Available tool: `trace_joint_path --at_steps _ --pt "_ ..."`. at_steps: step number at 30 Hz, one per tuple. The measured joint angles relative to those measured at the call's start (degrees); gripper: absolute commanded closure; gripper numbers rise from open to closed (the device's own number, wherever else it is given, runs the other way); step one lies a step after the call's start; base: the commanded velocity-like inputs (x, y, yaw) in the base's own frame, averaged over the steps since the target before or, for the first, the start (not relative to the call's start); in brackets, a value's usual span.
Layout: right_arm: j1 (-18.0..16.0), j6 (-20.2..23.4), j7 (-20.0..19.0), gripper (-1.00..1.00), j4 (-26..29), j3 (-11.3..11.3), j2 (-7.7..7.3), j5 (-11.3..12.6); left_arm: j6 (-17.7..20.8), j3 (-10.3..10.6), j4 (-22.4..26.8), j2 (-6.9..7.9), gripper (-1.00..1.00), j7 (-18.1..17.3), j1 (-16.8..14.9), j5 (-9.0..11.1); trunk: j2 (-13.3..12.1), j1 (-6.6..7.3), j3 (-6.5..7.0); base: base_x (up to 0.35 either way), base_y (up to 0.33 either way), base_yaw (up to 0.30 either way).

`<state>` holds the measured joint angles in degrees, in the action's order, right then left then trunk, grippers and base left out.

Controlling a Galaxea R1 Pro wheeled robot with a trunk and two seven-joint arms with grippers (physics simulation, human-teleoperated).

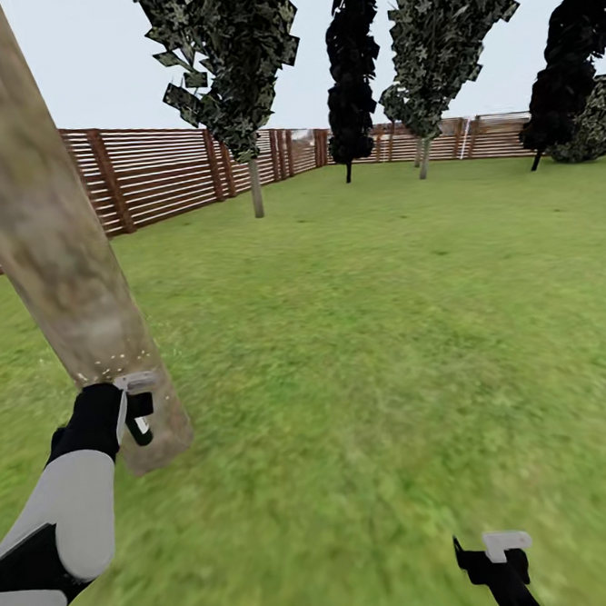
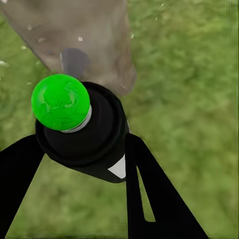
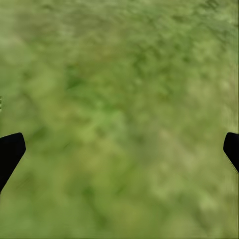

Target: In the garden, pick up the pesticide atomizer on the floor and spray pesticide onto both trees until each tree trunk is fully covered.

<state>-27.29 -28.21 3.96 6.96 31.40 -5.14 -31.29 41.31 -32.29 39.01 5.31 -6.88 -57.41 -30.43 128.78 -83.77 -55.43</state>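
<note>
My left gripper (image 1: 134, 409) is shut on the pesticide atomizer (image 1: 141, 425), held up in front of the near tree trunk (image 1: 52, 241). In the left wrist view the atomizer (image 2: 82, 134) is a black bottle with a round bright green top and a small white patch, held between the two dark fingers (image 2: 144, 184). It faces the mottled grey-brown trunk (image 2: 84, 35). Fine white specks of pesticide (image 1: 116, 363) dot the trunk just above the gripper. A second tree trunk (image 1: 256, 188) stands farther back near the fence. My right gripper (image 1: 494, 550) hangs open over the grass floor (image 3: 119, 99).
A brown slatted fence (image 1: 165, 173) rings the lawn at the left and back. More trees with dark foliage (image 1: 424, 159) stand along the far side. Open grass (image 1: 387, 333) stretches between the near trunk and the fence.
</note>
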Motion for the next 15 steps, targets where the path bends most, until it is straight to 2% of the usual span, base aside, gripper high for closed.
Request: trace_joint_path --at_steps 11,15 --pt "0.0 0.0 0.0 -1.00 0.0 0.0 0.06 0.0 -0.5 -0.1 -0.6 -0.01 1.00 0.5 4.9 0.0 0.0 0.00 0.00 0.133 -0.251 0.275" --pt "0.0 0.0 0.0 -1.00 0.0 0.0 0.05 0.0 -0.7 -0.1 -0.6 0.00 1.00 0.5 7.2 0.0 0.0 0.01 0.00 0.223 -0.206 0.074"
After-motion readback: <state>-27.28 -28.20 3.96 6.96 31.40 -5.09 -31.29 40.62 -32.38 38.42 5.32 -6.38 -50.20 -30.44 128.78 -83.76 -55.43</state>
